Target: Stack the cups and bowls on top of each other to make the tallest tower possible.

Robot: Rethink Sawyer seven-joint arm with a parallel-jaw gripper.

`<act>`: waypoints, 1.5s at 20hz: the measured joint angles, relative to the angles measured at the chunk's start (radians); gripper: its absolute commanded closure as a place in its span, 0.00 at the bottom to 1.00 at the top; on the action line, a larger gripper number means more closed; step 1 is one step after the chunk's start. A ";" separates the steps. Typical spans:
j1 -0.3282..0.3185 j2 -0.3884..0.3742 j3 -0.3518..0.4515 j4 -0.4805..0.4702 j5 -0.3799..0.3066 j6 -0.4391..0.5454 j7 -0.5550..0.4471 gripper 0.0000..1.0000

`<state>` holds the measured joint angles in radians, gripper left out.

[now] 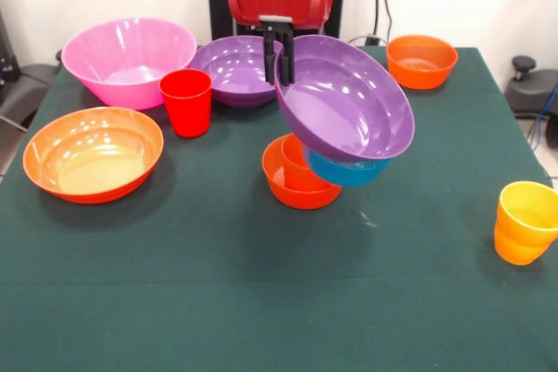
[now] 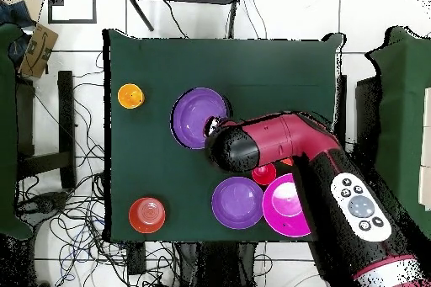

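The red and black arm reaches straight down, its claw [image 1: 279,58] clamped on the far rim of a tilted purple bowl [image 1: 344,98] held in the air.

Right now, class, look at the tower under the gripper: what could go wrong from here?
1. The wide purple bowl hangs sharply tilted from the gripper, over the blue bowl, so it may slide off when let go.
2. The gripper is at that bowl's high rim; pulling away could drag the pile over.
3. The blue bowl overhangs the orange cup in the small orange bowl, so the base may tip.
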<state>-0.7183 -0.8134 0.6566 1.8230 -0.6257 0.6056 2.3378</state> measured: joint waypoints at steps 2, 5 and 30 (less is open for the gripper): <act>-0.008 0.000 0.005 0.008 -0.006 0.000 0.000 1.00; -0.020 0.000 0.014 0.014 -0.017 0.000 0.000 1.00; -0.096 -0.002 0.081 0.049 -0.073 0.000 0.000 1.00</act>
<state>-0.8138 -0.8151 0.7380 1.8720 -0.6985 0.6054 2.3378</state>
